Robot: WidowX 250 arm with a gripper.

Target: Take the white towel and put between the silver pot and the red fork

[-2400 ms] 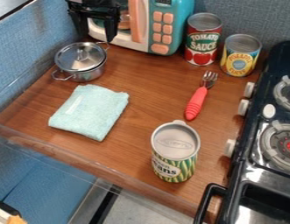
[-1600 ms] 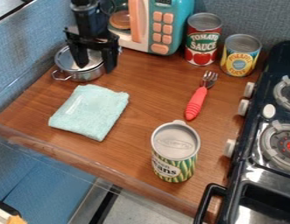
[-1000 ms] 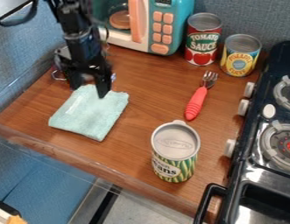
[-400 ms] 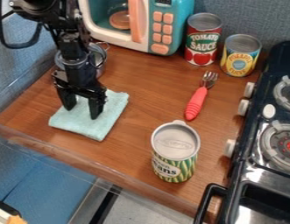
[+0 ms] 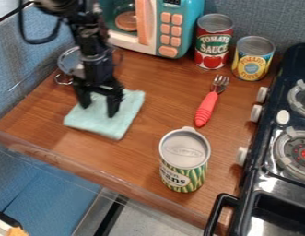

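Observation:
My black gripper (image 5: 99,109) points down over the folded pale blue-green towel (image 5: 104,125) on the left part of the counter. Its two fingers stand apart, their tips against the towel's top; a pinched fold cannot be made out. Behind my arm is the silver pot (image 5: 69,61), partly hidden, with its lid's left part and a side handle in sight. To the right of the towel, with bare wood between them, lies the red-handled fork (image 5: 206,108), tines toward the back.
A green beans can (image 5: 184,159) stands at the front centre. At the back are a toy microwave (image 5: 172,30), a tomato sauce can (image 5: 214,41) and a pineapple can (image 5: 253,57). The black stove (image 5: 280,184) borders the counter's right side. Wood (image 5: 157,87) lies bare left of the fork.
My gripper came down from the back left over the pot and onto the towel. Lately gripper and towel have shifted together a little to the right and toward the back.

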